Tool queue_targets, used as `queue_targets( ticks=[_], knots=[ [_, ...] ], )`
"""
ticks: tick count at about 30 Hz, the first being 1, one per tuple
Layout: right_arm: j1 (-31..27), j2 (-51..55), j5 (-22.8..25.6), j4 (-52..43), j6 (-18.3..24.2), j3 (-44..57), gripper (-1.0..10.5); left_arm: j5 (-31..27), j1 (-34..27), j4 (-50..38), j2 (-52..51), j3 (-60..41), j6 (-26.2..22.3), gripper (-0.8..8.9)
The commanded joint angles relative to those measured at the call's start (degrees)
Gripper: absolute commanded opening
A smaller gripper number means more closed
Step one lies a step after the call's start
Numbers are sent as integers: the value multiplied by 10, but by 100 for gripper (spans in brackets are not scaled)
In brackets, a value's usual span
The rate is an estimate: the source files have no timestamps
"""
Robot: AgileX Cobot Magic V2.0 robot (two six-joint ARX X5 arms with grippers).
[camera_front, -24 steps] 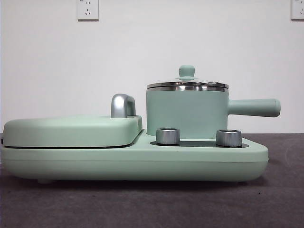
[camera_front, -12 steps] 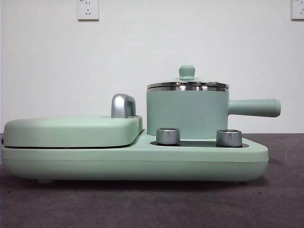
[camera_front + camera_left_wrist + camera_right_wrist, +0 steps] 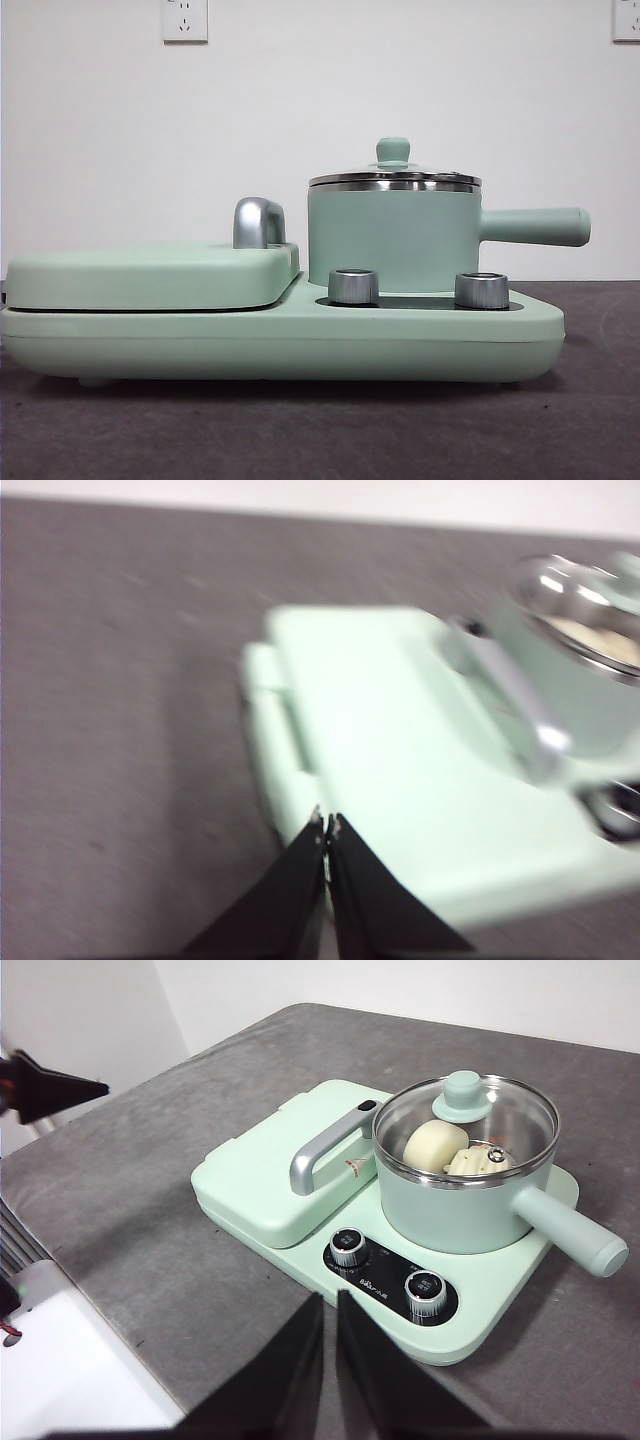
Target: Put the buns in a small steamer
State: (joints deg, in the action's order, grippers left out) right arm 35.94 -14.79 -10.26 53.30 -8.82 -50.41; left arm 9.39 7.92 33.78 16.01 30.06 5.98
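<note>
Small steamer [image 3: 462, 1192]: mint-green, seated on cooker base [image 3: 300, 1260]; glass lid [image 3: 465, 1125] on. Inside, visible through lid: smooth cream roll [image 3: 434, 1144] beside ridged bun [image 3: 478, 1161]; task judged complete, lid closed for steaming. Left gripper [image 3: 325, 830]: jaws together, nothing held, off to the left of griddle cover [image 3: 400, 770]. Right gripper [image 3: 330, 1305]: jaws nearly together, empty, well apart from steamer.
</note>
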Motion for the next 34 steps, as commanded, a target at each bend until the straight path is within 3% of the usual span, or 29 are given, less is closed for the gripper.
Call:
queue_targets(
  ticks=[1,6,11,34],
  knots=[
    [3,-3,2,-6,5,-4,21,1,-30,-89,-34,-72,-33,7],
    [3,-3,2,-6,5,-4,21,-21,-57,-212,-110,-200,-27,7],
    [3,-3,2,-6,5,-4,21,-73,-62,-229,-160,-268,9,7],
    [3,-3,2,-6,5,-4,21,-96,-70,-230,-158,-293,5,7]
  ],
)
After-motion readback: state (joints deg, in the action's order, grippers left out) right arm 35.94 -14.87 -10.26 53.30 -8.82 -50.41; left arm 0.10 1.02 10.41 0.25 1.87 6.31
